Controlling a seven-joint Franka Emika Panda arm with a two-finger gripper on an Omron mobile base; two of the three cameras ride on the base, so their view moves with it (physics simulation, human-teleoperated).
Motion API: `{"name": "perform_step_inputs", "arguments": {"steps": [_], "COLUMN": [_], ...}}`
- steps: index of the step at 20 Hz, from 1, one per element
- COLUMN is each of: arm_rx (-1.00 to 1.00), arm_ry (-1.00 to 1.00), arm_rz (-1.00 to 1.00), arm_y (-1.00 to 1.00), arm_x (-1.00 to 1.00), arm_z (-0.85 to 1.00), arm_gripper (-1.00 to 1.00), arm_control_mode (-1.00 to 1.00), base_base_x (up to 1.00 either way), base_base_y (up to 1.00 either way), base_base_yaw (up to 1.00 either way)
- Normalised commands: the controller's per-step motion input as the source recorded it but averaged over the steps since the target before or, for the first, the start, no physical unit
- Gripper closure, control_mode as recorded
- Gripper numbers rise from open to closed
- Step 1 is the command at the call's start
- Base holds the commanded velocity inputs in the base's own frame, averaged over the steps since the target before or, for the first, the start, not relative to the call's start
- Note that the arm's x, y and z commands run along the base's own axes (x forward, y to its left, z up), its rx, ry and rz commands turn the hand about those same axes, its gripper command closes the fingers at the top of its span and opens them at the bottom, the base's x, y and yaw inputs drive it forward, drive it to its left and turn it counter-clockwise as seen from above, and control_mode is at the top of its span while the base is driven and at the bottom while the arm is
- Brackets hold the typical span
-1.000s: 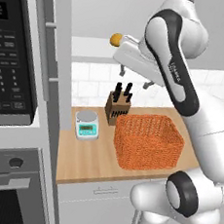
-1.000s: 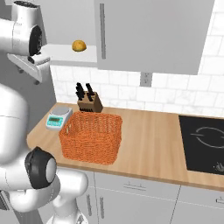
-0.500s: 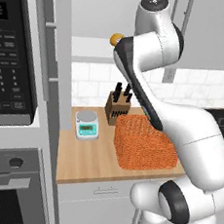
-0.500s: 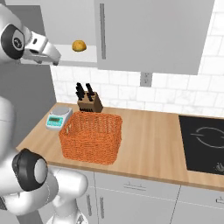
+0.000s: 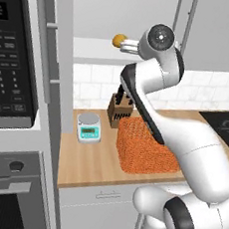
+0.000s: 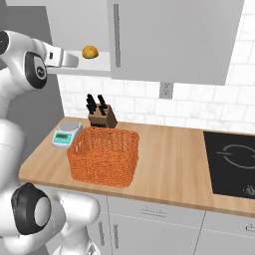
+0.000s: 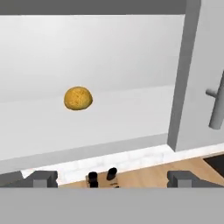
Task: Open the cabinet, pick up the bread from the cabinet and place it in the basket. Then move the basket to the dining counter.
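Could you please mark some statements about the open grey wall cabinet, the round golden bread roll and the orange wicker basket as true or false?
1. The round golden bread roll lies on the shelf of the open light grey wall cabinet. True.
2. The gripper is shut on the roll. False: its jaws are open and short of the roll.
3. The orange woven wicker basket holds the roll. False: the basket is empty.
4. A dark knife block stands behind the basket by the tiled wall. True.
5. A small kitchen scale sits inside the basket. False: it sits on the wood worktop beside it.
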Motion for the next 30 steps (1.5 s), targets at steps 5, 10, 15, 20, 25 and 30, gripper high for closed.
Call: {"name": "perform_step_inputs", "arguments": {"steps": [5, 10, 15, 20, 25, 30], "arm_rx": [0.01, -0.01, -0.02, 0.0, 0.0, 0.0], "arm_ry": [0.12, 0.04, 0.04, 0.07, 0.12, 0.07], "arm_rz": [0.04, 0.05, 0.08, 0.02, 0.0, 0.0], "arm_y": [0.0, 0.17, 0.14, 0.0, 0.0, 0.18], "arm_x": [0.68, 0.73, 0.58, 0.77, 0.83, 0.7], "arm_z": [0.04, 0.02, 0.01, 0.1, 0.0, 0.0], "arm_gripper": [-1.0, -1.0, -1.0, -1.0, -1.0, -1.0], "arm_control_mode": [-1.0, -1.0, -1.0, -1.0, -1.0, -1.0], "base_base_x": [0.0, 0.0, 0.0, 0.0, 0.0, 0.0], "base_base_y": [0.0, 0.0, 0.0, 0.0, 0.0, 0.0], "base_base_yaw": [0.0, 0.0, 0.0, 0.0, 0.0, 0.0]}}
